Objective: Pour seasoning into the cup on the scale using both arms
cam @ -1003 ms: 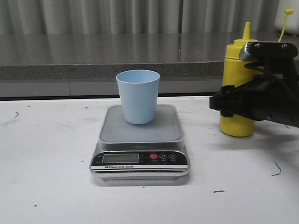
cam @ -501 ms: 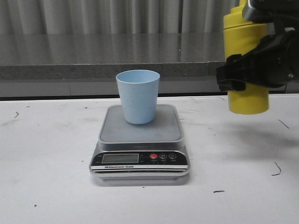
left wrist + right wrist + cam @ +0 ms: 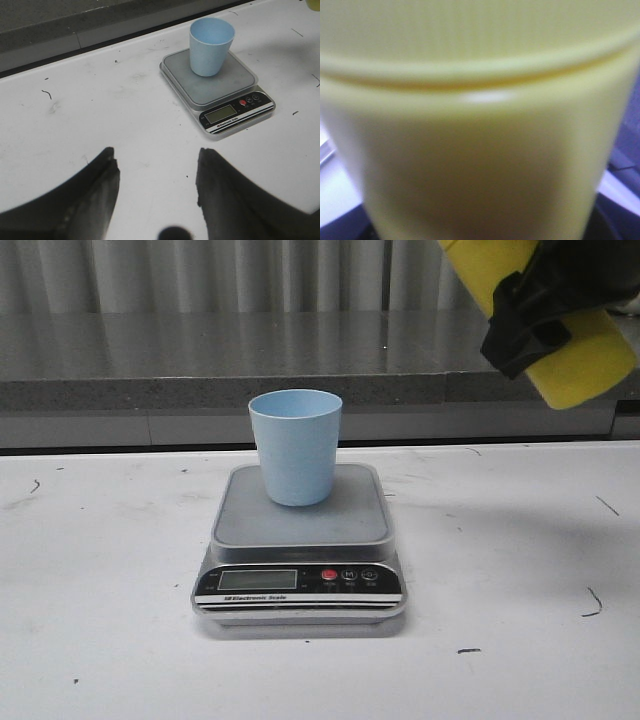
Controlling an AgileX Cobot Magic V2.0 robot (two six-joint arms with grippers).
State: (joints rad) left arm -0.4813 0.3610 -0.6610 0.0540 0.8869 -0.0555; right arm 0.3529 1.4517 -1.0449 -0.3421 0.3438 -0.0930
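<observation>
Since the earlier frame the right gripper (image 3: 545,315), clamped on the seasoning bottle (image 3: 590,365), has lifted and tilted it up-right of the cup (image 3: 295,445) on the scale (image 3: 300,540); left gripper (image 3: 157,192) open, empty; centre nozzle over cup before tipping further

only the cup (image 3: 295,445) on the scale (image 3: 299,550) stands mid-table (image 3: 100,590); bare tabletop lies all around them.

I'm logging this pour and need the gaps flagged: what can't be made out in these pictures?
- Yellow bottle: nozzle cut off by the front view's top edge.
- Right gripper: fingertips not shown; right wrist view is filled with blurred yellow.
- Scale display: too small to read.
- Cup: contents not visible.
</observation>
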